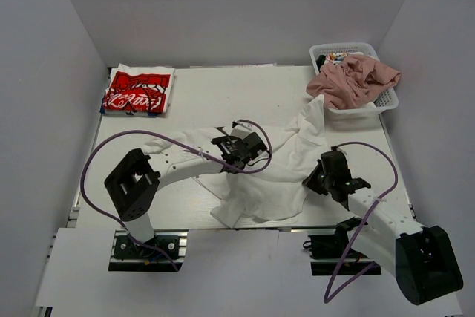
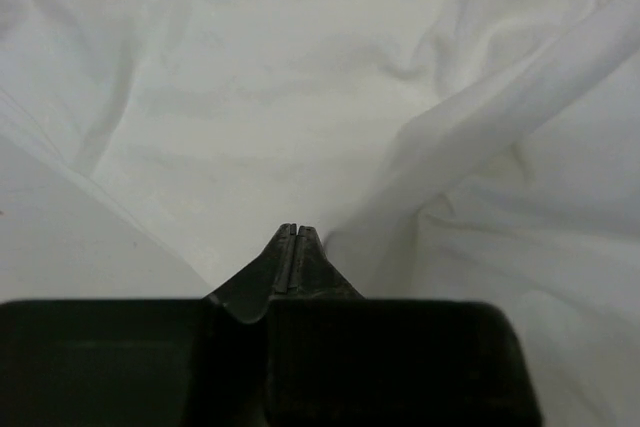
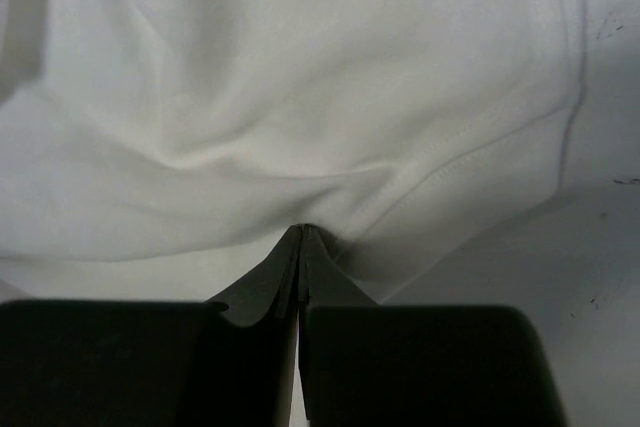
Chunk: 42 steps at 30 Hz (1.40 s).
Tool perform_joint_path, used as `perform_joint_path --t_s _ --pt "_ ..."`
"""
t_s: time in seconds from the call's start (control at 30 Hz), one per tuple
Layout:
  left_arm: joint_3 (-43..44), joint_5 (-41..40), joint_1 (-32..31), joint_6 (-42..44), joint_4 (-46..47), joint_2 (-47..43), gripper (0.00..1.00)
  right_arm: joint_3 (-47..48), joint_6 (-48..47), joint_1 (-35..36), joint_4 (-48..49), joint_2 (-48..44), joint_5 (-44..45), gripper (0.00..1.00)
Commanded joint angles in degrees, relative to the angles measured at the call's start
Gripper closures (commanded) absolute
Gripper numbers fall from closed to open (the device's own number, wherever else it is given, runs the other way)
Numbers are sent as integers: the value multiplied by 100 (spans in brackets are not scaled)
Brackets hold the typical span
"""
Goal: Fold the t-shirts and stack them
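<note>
The large plain white t-shirt (image 1: 274, 176) lies crumpled in the middle of the table. My left gripper (image 1: 249, 150) is at its left part; in the left wrist view the gripper (image 2: 292, 229) is shut, with folds of the white t-shirt (image 2: 330, 97) running to its tip. My right gripper (image 1: 312, 181) is at the shirt's right edge; in the right wrist view the gripper (image 3: 303, 228) is shut on the puckered, stitched hem of the white t-shirt (image 3: 300, 97). The red-print t-shirt (image 1: 137, 90) lies folded at the back left. The dusty-pink t-shirt (image 1: 352, 79) hangs over the basket.
The white lattice basket (image 1: 387, 102) stands at the back right corner, with some coloured items inside behind the pink shirt. Purple cables loop from both arms over the table. White walls close in the table on three sides.
</note>
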Motion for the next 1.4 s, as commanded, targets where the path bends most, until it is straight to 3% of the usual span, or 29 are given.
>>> perform_joint_path --t_s 0.0,0.3,0.33,0.37,0.4,0.43,0.47,0.57,0.7,0.8,0.9,1.0,1.03,1.07,1.13,1.37 --pt "-89 -20 43 120 292 -246 100 -153 -159 -30 -868 26 429 100" --pt "-432 560 43 463 830 -640 100 -29 -432 -30 -833 8 368 100" --pt "-432 674 43 411 638 -702 89 -3 -441 -30 -850 35 368 100" --pt "-432 675 43 410 584 -781 59 -12 -476 -30 -859 61 377 100" --pt "-484 727 43 253 583 -869 47 -12 -485 -30 -859 87 359 100" --pt "-484 727 43 165 488 -1061 29 -29 -493 -21 -850 122 342 100" --pt "-537 727 43 68 321 -1150 18 -12 -502 -21 -833 140 324 100" --pt "-694 832 43 -109 258 -1474 11 -38 -529 -21 -789 202 298 100" --pt "-1125 1341 43 49 888 -1590 0 -56 -529 -30 -780 202 271 100" --pt "-1345 1825 -71 164 1128 -1442 0 -29 -546 -21 -771 202 254 100" --pt "-1346 1591 -71 -11 1033 -976 8 -3 -590 -30 -745 237 236 100" --pt "-1188 1439 8 -73 961 -545 22 14 -599 -21 -754 272 201 100" --pt "-1074 1309 8 -73 961 -466 45 6 -625 -13 -771 272 210 100" --pt "-1012 1151 60 -239 892 -300 59 6 -625 -30 -771 307 210 100" --pt "-705 641 61 -520 420 -228 100 23 -617 -30 -824 299 253 100" --pt "22 -736 358 -453 -136 -360 100 24 -441 -48 -973 228 586 100"
